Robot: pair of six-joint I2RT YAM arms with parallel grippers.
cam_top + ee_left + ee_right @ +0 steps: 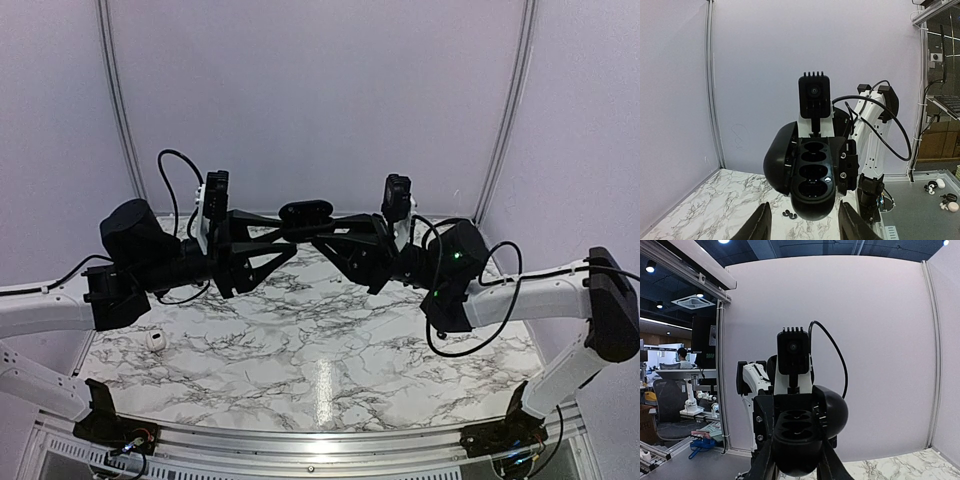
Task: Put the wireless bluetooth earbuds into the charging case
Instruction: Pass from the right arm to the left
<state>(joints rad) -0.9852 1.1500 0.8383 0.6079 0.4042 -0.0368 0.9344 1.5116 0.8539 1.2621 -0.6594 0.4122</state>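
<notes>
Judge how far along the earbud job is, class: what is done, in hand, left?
Done: nothing visible; the white charging case lies alone on the table, too small to see inside. In hand: the left gripper and right gripper meet tip to tip in mid-air; an open black earbud case is held between them. Left: seating the earbuds, apparently the dark specks on the table below.

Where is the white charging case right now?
In the top view the charging case lies on the marble table near its left edge, close beside the left arm, held by neither arm.
</notes>
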